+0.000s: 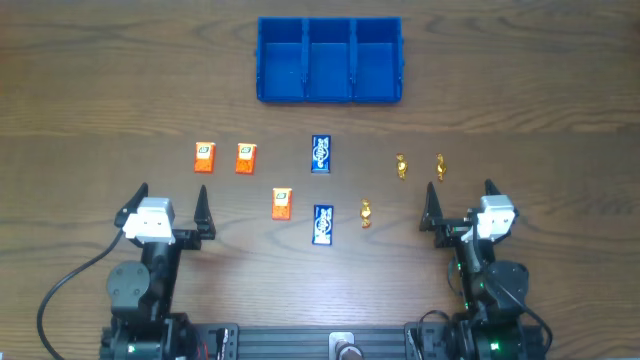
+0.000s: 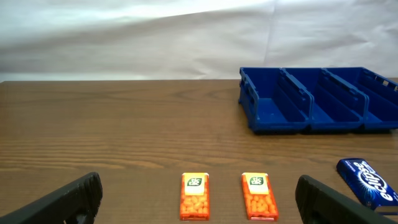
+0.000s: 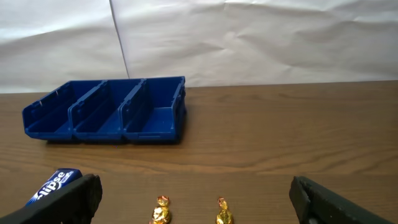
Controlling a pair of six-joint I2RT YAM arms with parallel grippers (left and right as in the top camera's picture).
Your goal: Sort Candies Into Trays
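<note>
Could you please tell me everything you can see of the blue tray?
The blue tray looks like moulded plastic, a long rectangle split by two inner walls into three compartments side by side, all open at the top and empty. It sits upright and flat on the wooden table, at the far middle, its long side facing the arms. Only the table touches it; the candies lie apart from it, nearer the arms.

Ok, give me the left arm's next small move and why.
Probably advance the left gripper, which is open, toward the leftmost orange box and lower over it. Nothing is gripped, the blue tray has three empty compartments, and that box lies straight ahead of it.
</note>
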